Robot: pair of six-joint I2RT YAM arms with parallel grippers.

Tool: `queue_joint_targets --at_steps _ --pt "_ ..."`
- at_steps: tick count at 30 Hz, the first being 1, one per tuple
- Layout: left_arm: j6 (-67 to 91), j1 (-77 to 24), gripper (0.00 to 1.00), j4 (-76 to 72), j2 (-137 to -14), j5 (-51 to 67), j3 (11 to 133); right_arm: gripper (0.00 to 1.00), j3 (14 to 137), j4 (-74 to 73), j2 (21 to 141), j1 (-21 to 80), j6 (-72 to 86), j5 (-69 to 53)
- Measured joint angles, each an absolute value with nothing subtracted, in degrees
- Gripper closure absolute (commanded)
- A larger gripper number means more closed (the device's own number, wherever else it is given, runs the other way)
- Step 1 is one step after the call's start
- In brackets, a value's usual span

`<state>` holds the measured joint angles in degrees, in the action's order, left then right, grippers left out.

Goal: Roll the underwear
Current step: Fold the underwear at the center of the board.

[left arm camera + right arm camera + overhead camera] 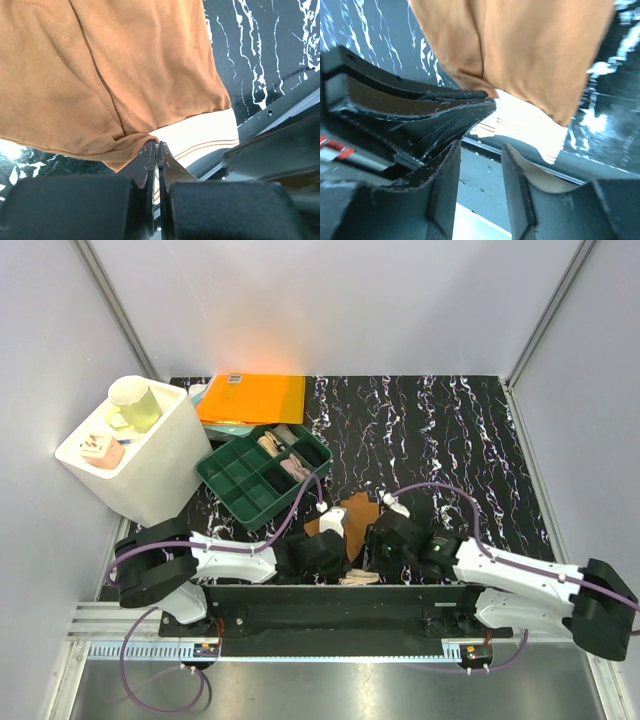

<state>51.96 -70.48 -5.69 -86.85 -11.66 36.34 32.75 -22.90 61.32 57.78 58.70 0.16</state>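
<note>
brown underwear (125,75) with a pale waistband (200,135) lies on the black marbled table (430,430) near its front edge, between the two arms. the left fingers (148,162) are closed, pinching a fold of brown cloth beside the waistband. the right fingers (445,180) stand apart near the waistband, holding nothing.

Brown underwear (354,512) mostly hidden beneath arms (235,558) (wrist views crop it).

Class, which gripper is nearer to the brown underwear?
Left. The left gripper is shut on the edge of the brown underwear, touching it. The right gripper stands open just short of it, not touching.
</note>
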Motion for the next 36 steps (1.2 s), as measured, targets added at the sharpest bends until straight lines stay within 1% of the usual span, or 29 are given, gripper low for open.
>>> queue_joint_targets --at_steps 3,6,16,18,19,21,22,25,26,29,31,36 --pt "52.34 -70.72 1.0 -5.72 -86.85 -11.35 36.32 0.56 31.97 -25.78 57.21 57.76 60.12 3.2" --pt "52.45 -70.78 1.0 -5.69 -86.85 -11.31 36.32 0.6 30.89 -27.81 55.24 57.67 60.86 5.26" --pt "52.53 -71.05 1.0 -5.67 -86.85 -11.33 36.32 0.64 26.83 -29.78 57.58 57.21 61.8 7.55" --pt "52.53 -71.13 1.0 -5.67 -86.85 -11.33 36.32 0.67 26.2 -29.34 57.91 57.21 61.78 7.88" --pt "52.53 -71.22 1.0 -5.69 -86.85 -11.35 36.32 0.7 26.0 -29.04 58.08 57.21 61.76 7.94" --pt "52.49 -71.29 1.0 -5.69 -86.85 -11.35 36.32 0.74 25.65 -28.36 58.61 57.19 61.67 8.01" --pt "52.47 -71.31 1.0 -5.69 -86.85 -11.35 36.34 0.78 25.58 -28.03 59.0 57.19 61.56 8.03" --pt "51.86 -71.5 1.0 -5.3 -86.85 -11.35 36.69 0.86 25.56 -27.07 60.4 57.19 61.06 8.03" --pt "51.44 -71.68 1.0 -4.75 -86.85 -11.42 37.08 0.91 25.56 -26.72 60.95 57.19 60.86 8.01" --pt "50.35 -72.14 1.0 -2.81 -86.85 -11.6 38.85 0.98 25.58 -25.74 61.69 57.19 60.38 7.92" --pt "49.52 -72.44 1.0 -2.0 -86.96 -11.68 40.14 1.0 25.58 -25.19 61.91 57.17 60.2 7.94" --pt "48.05 -72.82 1.0 1.02 -87.74 -12.36 43.11 1.0 25.58 -25.06 61.98 57.14 60.18 7.94"
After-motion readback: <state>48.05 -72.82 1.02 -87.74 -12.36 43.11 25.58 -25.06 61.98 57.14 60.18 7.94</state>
